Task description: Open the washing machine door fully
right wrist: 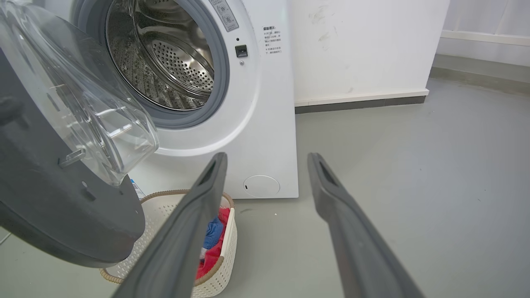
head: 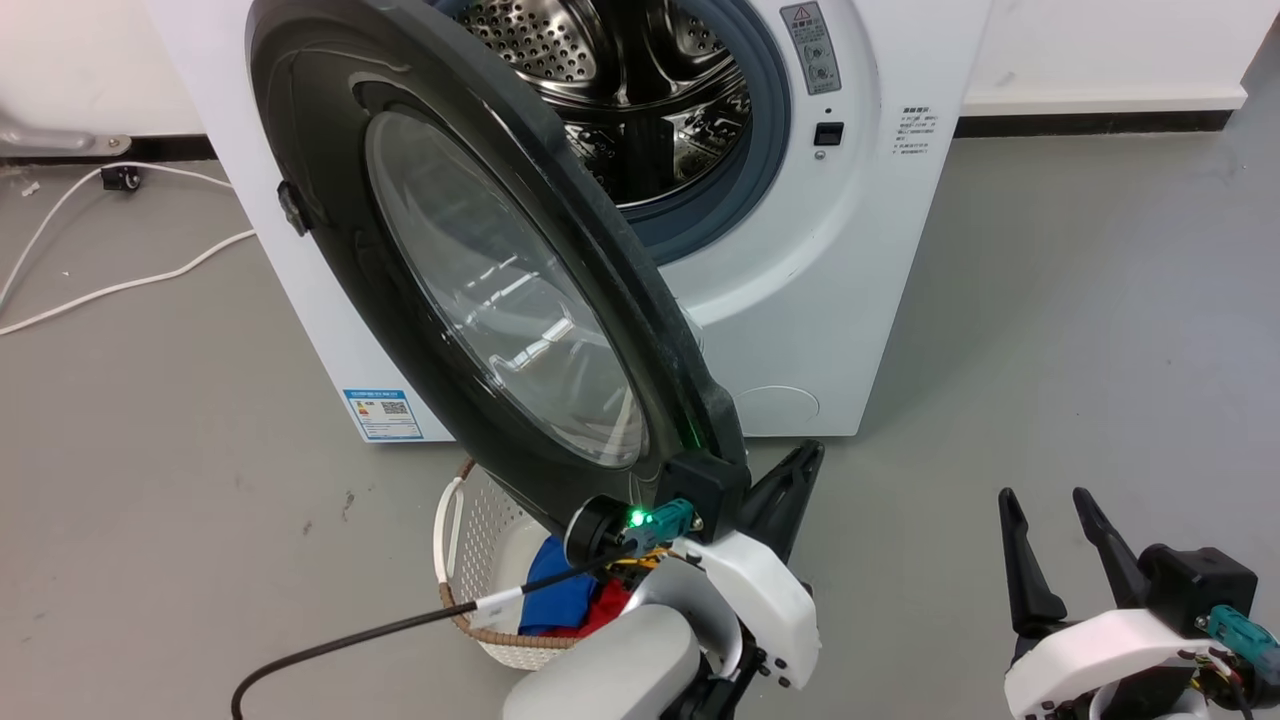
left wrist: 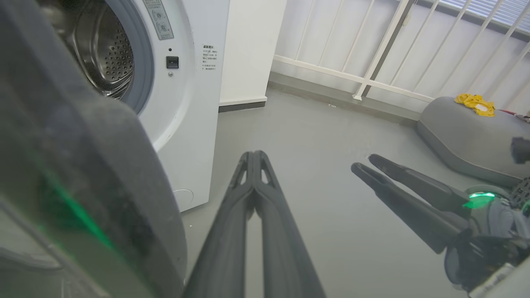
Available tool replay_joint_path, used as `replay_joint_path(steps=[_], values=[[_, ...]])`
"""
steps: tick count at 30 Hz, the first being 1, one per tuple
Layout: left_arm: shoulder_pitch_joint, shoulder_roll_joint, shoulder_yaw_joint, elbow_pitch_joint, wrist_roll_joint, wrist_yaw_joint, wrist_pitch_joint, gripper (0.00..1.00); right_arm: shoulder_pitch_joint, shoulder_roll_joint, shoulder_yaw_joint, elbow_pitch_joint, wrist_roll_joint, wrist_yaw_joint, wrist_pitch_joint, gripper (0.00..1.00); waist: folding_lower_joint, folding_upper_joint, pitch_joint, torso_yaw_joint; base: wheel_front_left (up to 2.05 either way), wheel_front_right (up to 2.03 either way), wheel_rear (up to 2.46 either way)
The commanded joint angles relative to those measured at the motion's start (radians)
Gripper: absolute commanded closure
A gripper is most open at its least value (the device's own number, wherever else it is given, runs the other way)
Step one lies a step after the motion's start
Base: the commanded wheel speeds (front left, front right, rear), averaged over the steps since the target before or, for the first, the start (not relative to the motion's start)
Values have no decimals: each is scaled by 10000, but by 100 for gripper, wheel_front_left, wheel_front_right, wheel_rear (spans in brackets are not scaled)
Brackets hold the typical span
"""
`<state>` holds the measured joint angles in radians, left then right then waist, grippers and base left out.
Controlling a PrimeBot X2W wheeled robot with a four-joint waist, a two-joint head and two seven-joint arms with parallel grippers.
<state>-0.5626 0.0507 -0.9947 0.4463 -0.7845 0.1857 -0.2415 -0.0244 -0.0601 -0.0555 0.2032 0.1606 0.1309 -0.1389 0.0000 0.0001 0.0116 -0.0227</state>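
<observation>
The washing machine door [head: 490,300] stands partly swung out from the white washing machine [head: 820,300], and its free edge points down toward me. My left gripper [head: 812,455] is shut with nothing between its fingers. It lies just right of that free edge, on the door's inner side. In the left wrist view the dark door rim [left wrist: 83,186] looms left of the shut left gripper [left wrist: 252,154]; I cannot tell whether they touch. My right gripper [head: 1045,497] is open over bare floor at lower right, well clear of the door [right wrist: 49,198]. The steel drum [right wrist: 165,62] is exposed.
A white laundry basket [head: 480,560] with blue and red clothes sits on the floor under the door's lower edge. White cables [head: 120,285] trail over the floor at left. A grey cushion [left wrist: 468,136] with a yellow cloth lies by a white railing on the right.
</observation>
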Motion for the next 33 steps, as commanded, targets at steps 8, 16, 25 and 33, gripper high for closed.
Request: replay_joint_path(steps=[8, 16, 25, 33], values=[[-434, 17, 72, 930, -366, 114, -185, 100, -200, 51, 37, 90, 146, -2, -13, 0, 0, -1, 87, 7, 0, 0, 0], [-121, 134, 288, 1275, -734, 77, -238, 100, -178, 57, -70, 147, 161, -2, -39, 0, 0, -1, 71, 149, 0, 0, 0], [402, 463, 578, 791, -190, 240, -234, 100, -68, 77, -158, 209, 192, -2, -93, 0, 0, -1, 35, 617, 0, 0, 0], [1058, 1096, 900, -339, 82, 649, -239, 100, -142, 87, -47, 282, 209, -2, -104, 0, 0, -1, -26, 1034, 0, 0, 0]])
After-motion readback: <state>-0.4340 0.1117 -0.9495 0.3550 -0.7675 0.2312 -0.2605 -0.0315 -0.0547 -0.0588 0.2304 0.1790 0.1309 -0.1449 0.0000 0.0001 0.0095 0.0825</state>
